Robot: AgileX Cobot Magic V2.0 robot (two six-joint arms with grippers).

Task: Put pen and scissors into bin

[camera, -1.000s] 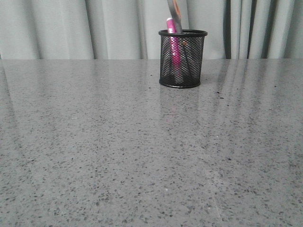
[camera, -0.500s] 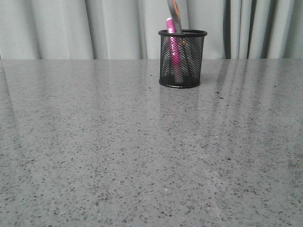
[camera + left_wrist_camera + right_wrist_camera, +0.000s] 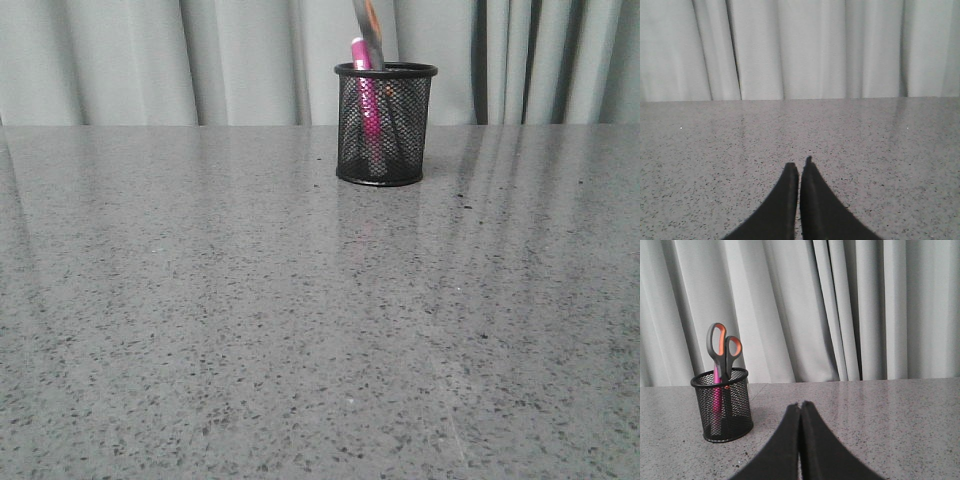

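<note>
The black mesh bin (image 3: pixel 385 125) stands at the far middle of the table. The magenta pen (image 3: pixel 366 95) stands upright inside it, its end above the rim. The scissors (image 3: pixel 368 30) stand in the bin too, handles up and cut off by the frame top. The right wrist view shows the bin (image 3: pixel 722 405) with the pen (image 3: pixel 716 390) and the grey and orange scissors (image 3: pixel 722 347) in it. My right gripper (image 3: pixel 800 405) is shut and empty, apart from the bin. My left gripper (image 3: pixel 799 162) is shut and empty over bare table. Neither gripper shows in the front view.
The grey speckled table (image 3: pixel 300 330) runs to a far edge in front of pale grey curtains (image 3: pixel 150 60).
</note>
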